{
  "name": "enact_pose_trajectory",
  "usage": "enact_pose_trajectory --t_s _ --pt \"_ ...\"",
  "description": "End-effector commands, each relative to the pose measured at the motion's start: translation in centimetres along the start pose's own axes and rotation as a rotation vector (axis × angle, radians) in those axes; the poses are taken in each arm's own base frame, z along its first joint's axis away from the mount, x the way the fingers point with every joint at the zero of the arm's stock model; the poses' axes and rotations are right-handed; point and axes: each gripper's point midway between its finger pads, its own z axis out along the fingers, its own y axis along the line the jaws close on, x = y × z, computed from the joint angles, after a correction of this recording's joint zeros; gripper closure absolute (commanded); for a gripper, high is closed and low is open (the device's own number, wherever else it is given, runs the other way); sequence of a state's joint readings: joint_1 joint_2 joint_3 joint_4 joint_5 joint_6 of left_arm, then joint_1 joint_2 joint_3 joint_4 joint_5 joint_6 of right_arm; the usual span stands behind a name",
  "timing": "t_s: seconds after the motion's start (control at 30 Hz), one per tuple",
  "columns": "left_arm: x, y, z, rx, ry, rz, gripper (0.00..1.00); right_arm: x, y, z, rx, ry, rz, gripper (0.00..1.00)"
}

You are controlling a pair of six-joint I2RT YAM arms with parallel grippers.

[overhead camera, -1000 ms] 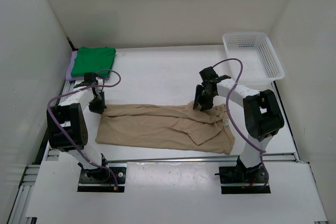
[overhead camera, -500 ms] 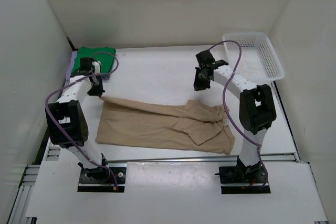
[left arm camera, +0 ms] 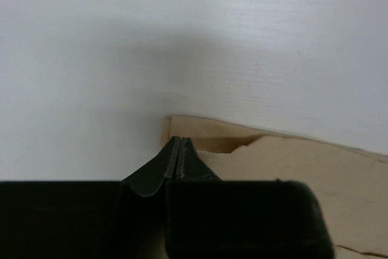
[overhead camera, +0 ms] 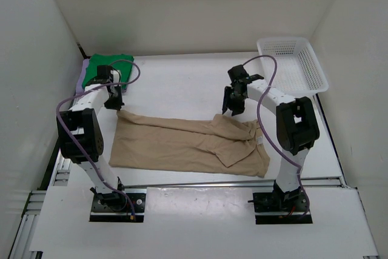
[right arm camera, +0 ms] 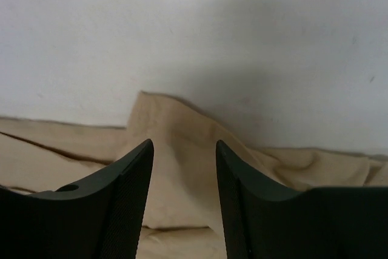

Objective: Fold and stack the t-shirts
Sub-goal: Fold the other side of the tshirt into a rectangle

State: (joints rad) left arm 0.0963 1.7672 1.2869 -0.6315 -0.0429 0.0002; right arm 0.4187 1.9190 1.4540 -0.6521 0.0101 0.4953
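Beige t-shirt (overhead camera: 176, 147), flat, long axis left-right

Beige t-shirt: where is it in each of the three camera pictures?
Top external: beige t-shirt spread across the near middle.
Left wrist: beige t-shirt at lower right.
Right wrist: beige t-shirt across the lower half.
Shared landmark: the white table beyond its far edge.
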Motion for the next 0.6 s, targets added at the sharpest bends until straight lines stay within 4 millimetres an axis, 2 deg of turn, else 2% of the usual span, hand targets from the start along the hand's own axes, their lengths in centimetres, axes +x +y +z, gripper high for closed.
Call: enact_pose_trajectory --t_s 0.0,0.03,0.17,0.27,0.3,0.4,0.5,0.57 --pt "0.2 -0.7 -1.4 0.024 -0.026 0.008 0.90 2.4 0.7 -0.7 -0.078 0.076 0.039 0.50" --pt "0.5 -0.7 -1.5 0.023 -0.021 0.008 0.90 3.5 -0.1 -0.1 -0.048 0.098 0.056 0.50" --pt "1.4 -0.6 -1.7 0.023 -0.012 0.008 0.90 4.4 0.1 0.8 -0.060 0.116 0.060 0.53" --pt "1.6 -0.6 -1.8 0.023 -0.012 0.008 0.90 4.3 0.4 0.9 -0.070 0.120 0.060 0.71" --pt "1.6 -0.6 -1.8 0.023 -0.012 0.008 0.90 4.3 0.4 0.9 -0.070 0.120 0.060 0.84" --pt "1.8 -0.6 -2.0 0.023 -0.012 0.008 0.90 3.7 0.5 0.6 -0.064 0.096 0.067 1.00" --pt "1.8 -0.6 -2.0 0.023 -0.012 0.008 0.90 2.0 0.2 -0.2 -0.033 0.028 0.062 1.00" --pt "0.9 -0.6 -2.3 0.024 -0.032 0.008 0.90 0.8 0.1 -0.7 -0.012 -0.011 0.049 1.00"
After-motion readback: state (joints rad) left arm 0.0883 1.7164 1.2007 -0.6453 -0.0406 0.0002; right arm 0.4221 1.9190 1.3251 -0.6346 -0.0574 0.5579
